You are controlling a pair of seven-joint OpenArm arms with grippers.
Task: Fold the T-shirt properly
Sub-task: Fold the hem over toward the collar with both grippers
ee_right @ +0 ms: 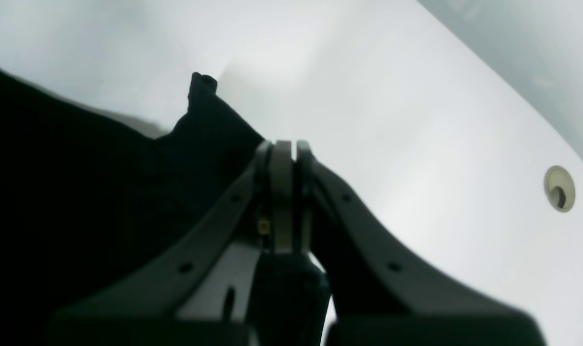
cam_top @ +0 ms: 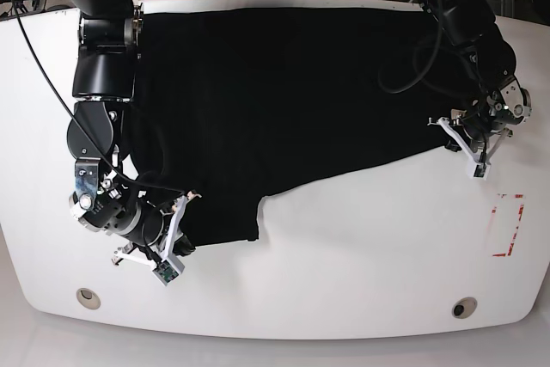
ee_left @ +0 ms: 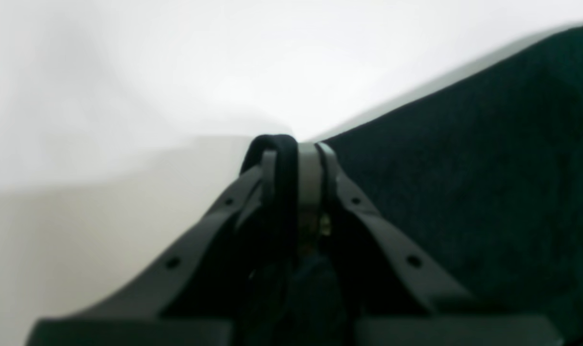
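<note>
Currently shirt (cam_top: 284,118) spread on table (cam_top: 344,255), left claw (ee_left: 296,149) pinched on its edge, right claw (ee_right: 284,149) closed, probably on cloth; uneven lift could skew the fold.

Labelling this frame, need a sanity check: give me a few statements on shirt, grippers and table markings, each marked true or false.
1. The left gripper has the shirt between its fingers. True.
2. The shirt is white. False: it is black.
3. The table has a red dashed mark on it. True.
4. The red mark lies under the shirt. False: it is on bare table, beside the shirt.
5. The right gripper stands wide open. False: it is shut.
6. Two round holes show near the table's near edge in the base view. True.
</note>
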